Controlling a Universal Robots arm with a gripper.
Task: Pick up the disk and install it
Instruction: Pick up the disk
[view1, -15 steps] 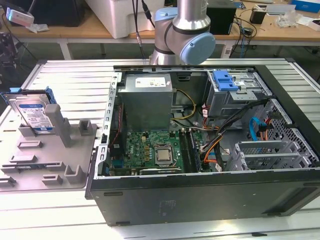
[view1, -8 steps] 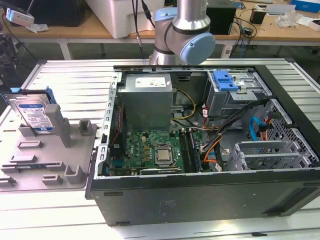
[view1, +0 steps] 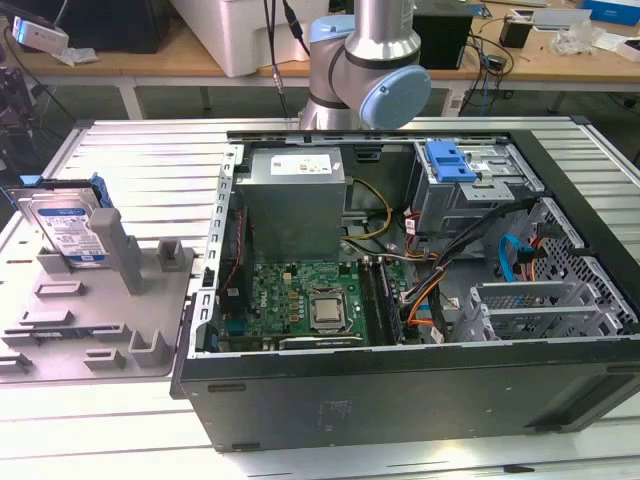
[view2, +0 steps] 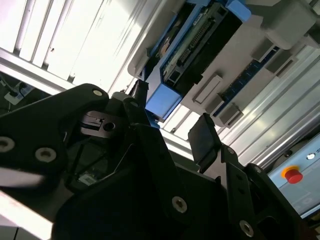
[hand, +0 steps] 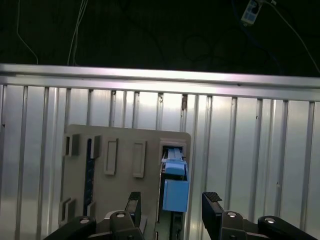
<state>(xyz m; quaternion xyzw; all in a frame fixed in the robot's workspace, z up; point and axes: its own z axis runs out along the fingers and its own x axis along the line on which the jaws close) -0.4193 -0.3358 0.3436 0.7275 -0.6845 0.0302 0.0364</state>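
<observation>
Ribbed aluminium desk (view1: 150, 150) carrying an open black computer case (view1: 400, 400) and a grey plastic fixture (view1: 120, 300).
In both wrist views the black two-finger gripper (hand: 171, 205) (view2: 172, 117) is part open and empty. Beyond it the disk (hand: 175, 190) (view2: 195, 40) (view1: 68, 228), a silver blue-railed hard drive, stands on edge in the fixture, at the exterior view's left of the case.

Exterior view high, wide; both wrist views share disk (hand: 176, 192).

Ribbed aluminium table (view1: 150, 160), wooden workbench (view1: 150, 62) behind with a white box (view1: 235, 35) on it, even indoor light
</observation>
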